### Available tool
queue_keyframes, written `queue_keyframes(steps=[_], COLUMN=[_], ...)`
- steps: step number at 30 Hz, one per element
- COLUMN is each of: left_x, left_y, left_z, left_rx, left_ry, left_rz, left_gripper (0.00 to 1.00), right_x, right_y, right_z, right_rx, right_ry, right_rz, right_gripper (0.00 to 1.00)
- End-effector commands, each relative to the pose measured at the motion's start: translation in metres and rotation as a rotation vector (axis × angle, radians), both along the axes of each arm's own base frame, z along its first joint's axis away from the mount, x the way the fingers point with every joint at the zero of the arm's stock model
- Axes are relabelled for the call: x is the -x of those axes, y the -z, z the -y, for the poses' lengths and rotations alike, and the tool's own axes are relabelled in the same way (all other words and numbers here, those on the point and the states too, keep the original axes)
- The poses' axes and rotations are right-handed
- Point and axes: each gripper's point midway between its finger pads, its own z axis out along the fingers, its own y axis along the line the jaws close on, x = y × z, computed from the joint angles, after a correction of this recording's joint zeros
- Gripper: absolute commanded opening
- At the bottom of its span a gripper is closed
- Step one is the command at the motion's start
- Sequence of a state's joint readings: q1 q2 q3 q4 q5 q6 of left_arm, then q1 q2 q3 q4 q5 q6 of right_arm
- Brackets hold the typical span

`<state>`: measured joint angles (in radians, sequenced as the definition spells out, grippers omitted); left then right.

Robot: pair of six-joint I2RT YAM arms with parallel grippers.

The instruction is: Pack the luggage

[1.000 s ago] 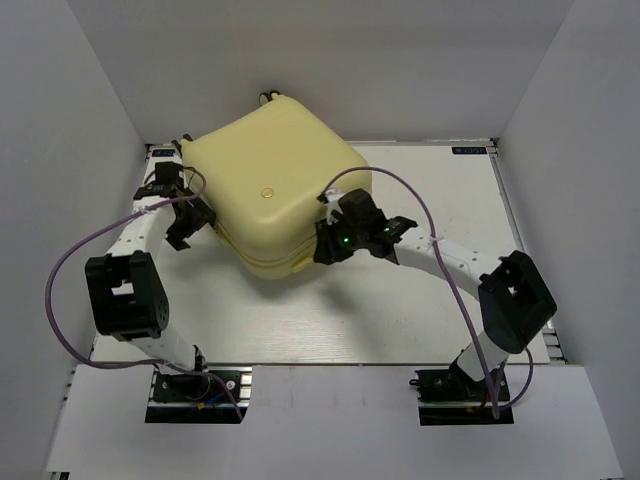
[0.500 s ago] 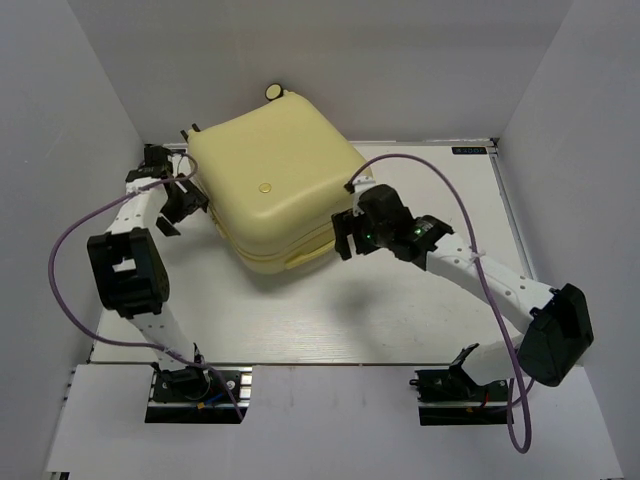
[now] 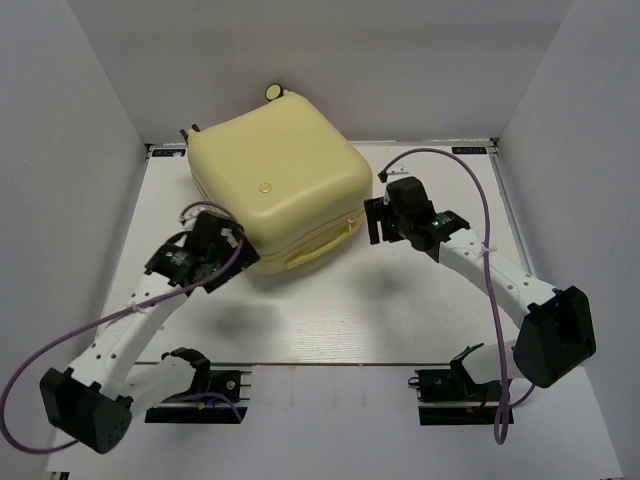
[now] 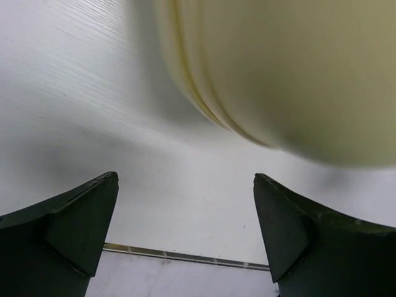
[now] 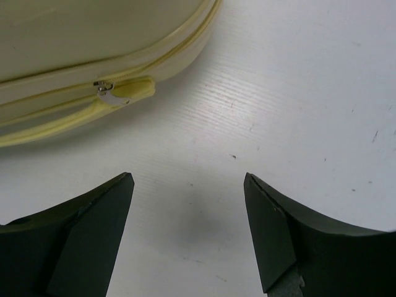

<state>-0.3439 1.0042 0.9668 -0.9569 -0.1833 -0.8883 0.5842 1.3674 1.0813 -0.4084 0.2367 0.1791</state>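
While I watch from overhead, the left tool [image 3: 228, 250] sits near the front-left corner of the luggage [image 3: 275, 185], its jaws spread wide with only bare desk [image 3: 400, 310] between them. The pale yellow case lies closed and flat toward the back of the desk, left of centre. Just off its right side, the right tool [image 3: 375, 222] is likewise released and empty, with a zipper pull [image 5: 111, 91] close ahead.

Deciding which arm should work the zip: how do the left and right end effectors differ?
The left end effector faces the suitcase's rounded near-left corner; the right end effector faces its right side, with the zipper pull in view. The left looks spread slightly wider than the right. Both are open and empty.
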Motion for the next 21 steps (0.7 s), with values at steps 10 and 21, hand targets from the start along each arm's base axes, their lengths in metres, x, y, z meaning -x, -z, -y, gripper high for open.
queue_keyframes(steps=[10, 21], left_x=[-0.006, 0.014], left_y=[0.027, 0.072], left_z=[0.126, 0.053], left_rx=[-0.065, -0.224], left_ry=[0.020, -0.190], left_rz=[0.020, -0.105], left_gripper=[0.95, 0.60], right_x=[-0.047, -0.175], right_y=[-0.026, -0.021], right_z=[0.038, 0.025], right_rx=[-0.095, -0.167], right_ry=[0.134, -0.033], right_rz=[0.190, 0.220], right_gripper=[0.78, 0.74])
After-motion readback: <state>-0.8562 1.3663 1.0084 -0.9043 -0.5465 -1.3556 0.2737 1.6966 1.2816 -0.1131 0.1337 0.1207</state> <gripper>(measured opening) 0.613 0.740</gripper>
